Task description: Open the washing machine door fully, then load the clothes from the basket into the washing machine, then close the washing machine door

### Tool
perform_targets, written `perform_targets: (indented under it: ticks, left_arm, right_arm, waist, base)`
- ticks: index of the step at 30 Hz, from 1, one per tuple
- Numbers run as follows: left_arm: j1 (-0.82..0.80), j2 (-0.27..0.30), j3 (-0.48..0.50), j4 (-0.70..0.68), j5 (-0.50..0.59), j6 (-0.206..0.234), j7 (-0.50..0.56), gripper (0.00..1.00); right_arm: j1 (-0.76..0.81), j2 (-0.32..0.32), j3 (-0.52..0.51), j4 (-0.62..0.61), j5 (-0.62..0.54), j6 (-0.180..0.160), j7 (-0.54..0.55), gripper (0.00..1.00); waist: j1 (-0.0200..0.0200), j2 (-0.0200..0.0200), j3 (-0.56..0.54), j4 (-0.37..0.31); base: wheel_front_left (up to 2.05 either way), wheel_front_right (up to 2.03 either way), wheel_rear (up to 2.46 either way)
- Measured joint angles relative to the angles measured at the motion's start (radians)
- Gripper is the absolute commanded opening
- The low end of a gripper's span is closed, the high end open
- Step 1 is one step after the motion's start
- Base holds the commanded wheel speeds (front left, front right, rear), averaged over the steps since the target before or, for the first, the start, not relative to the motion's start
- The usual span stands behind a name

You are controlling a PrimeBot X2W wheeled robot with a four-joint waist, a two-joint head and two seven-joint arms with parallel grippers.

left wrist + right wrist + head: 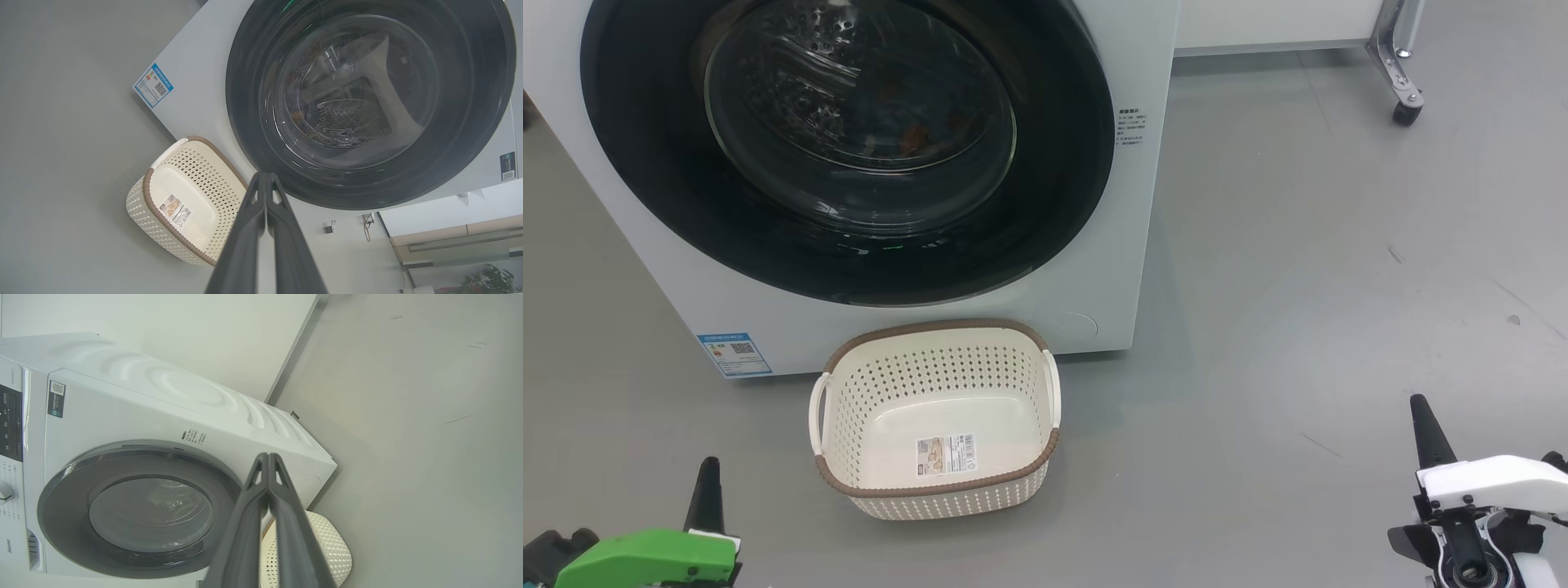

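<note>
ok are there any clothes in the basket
No, the basket has a bare cream bottom with nothing on it but a barcode sticker.

front: basket just before washing machine | door closed, blocks drum | right: open floor

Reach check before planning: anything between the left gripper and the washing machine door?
The basket sits on the floor just below the washing machine door, slightly right of the left gripper; nothing else visible.
</note>
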Motion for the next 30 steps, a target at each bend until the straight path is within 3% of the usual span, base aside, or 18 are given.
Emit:
perform_targets:
  ticks: [30]
  left_arm:
    - [-0.055, 0.004, 0.003, -0.014, -0.403, -0.012, 0.093, 0.00]
  right_arm:
    - [-0.029, 0.001, -0.032, -0.011, 0.410, 0.003, 0.093, 0.00]
  waist:
    - [0.0000, 0.0000, -0.002, 0.004]
  base:
    - [0.00, 0.00, 0.00]
